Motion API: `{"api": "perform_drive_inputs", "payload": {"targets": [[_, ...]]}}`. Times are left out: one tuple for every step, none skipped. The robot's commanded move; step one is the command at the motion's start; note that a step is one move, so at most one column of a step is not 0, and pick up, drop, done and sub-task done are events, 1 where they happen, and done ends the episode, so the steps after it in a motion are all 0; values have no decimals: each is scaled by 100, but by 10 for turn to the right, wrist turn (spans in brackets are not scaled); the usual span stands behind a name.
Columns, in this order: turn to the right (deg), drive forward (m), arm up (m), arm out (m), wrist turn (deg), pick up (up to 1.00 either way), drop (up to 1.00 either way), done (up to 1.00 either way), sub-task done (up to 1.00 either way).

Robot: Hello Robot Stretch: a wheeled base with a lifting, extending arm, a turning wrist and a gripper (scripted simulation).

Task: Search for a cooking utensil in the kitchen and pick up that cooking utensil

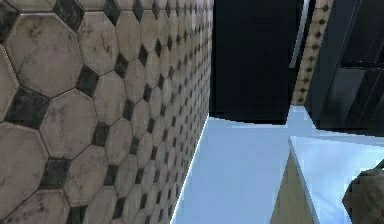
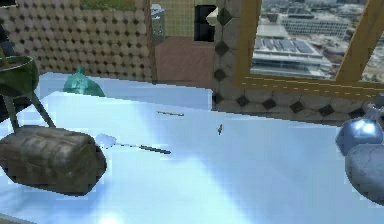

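Observation:
A thin dark utensil with a pale end lies flat on the pale blue countertop in the arm side view, just right of a brown loaf. A second thin dark sliver lies farther back on the same counter, with a tiny dark speck to its right. I cannot tell what kind of utensil either one is.
A brown loaf of bread sits at the counter's left, with a dark green pot and a teal object behind it. A grey kettle-like vessel stands at the right. The forward view has an octagon-tiled wall, a dark panel and a counter corner.

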Motion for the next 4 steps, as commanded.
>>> {"api": "perform_drive_inputs", "payload": {"targets": [[0,0,50,0,0,0,0,0,0],[0,0,38,0,0,0,0,0,0],[0,0,0,22,0,0,0,0,0],[0,0,0,0,450,0,0,0,0]]}}
